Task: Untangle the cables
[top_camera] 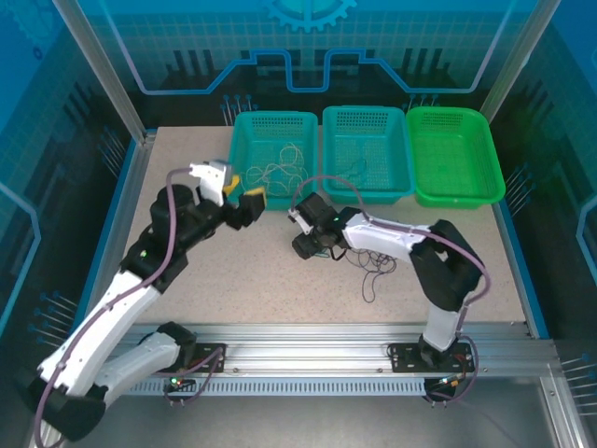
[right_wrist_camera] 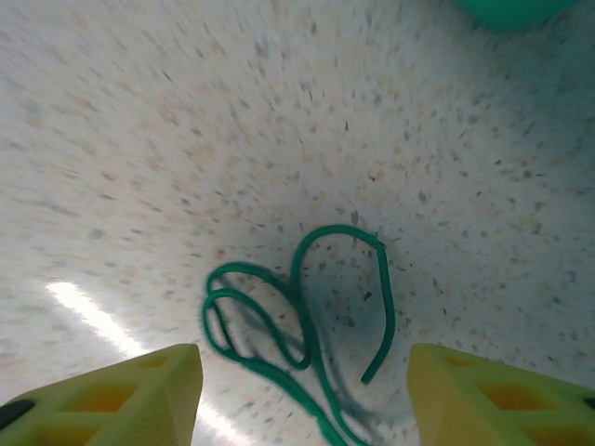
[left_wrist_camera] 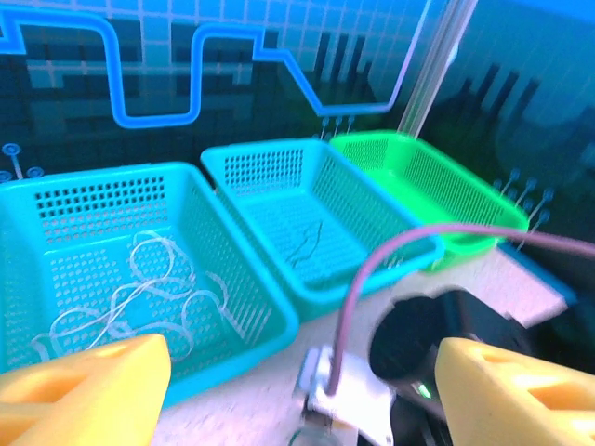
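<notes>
A green cable (right_wrist_camera: 307,307) lies in loops on the speckled table, and my right gripper (right_wrist_camera: 302,409) hovers open just above it, one yellow finger on each side. From above, that right gripper (top_camera: 311,245) sits mid-table, with a purplish-black cable (top_camera: 373,269) strewn to its right. A pale beige cable (top_camera: 275,171) is curled in the left teal basket (top_camera: 244,119); the left wrist view shows the same pale cable (left_wrist_camera: 139,297). My left gripper (top_camera: 241,192) hangs open and empty by that basket's front edge, its yellow fingers (left_wrist_camera: 84,390) wide apart.
Three baskets line the back edge: the left teal one, a middle teal basket (top_camera: 364,112) holding a thin dark strand (left_wrist_camera: 307,243), and a green basket (top_camera: 448,114). The right arm's wrist (left_wrist_camera: 446,339) lies close ahead of my left gripper. Metal frame posts stand at the corners.
</notes>
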`<act>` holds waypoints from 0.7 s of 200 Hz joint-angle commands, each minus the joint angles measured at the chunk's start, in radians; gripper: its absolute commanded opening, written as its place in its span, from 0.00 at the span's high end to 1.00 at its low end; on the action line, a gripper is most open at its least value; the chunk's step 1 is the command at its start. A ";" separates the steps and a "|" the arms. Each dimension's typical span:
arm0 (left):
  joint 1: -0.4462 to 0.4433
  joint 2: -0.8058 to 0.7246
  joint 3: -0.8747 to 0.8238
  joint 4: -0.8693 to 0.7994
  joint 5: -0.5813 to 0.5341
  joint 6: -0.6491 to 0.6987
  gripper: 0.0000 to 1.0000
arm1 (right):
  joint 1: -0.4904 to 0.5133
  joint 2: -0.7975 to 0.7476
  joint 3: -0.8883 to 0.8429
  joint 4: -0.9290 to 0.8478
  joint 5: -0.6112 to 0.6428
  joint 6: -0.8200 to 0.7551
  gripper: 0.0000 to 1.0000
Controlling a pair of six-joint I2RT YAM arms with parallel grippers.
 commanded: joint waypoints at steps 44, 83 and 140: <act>0.003 -0.064 -0.070 -0.103 0.136 0.171 0.15 | -0.016 0.135 0.063 -0.026 0.007 -0.058 0.88; 0.002 -0.037 -0.062 -0.060 0.344 0.186 0.11 | -0.043 0.011 -0.031 0.031 -0.068 -0.030 1.00; -0.005 -0.034 -0.060 0.001 0.544 0.166 0.07 | -0.137 -0.269 -0.134 0.118 -0.111 0.043 1.00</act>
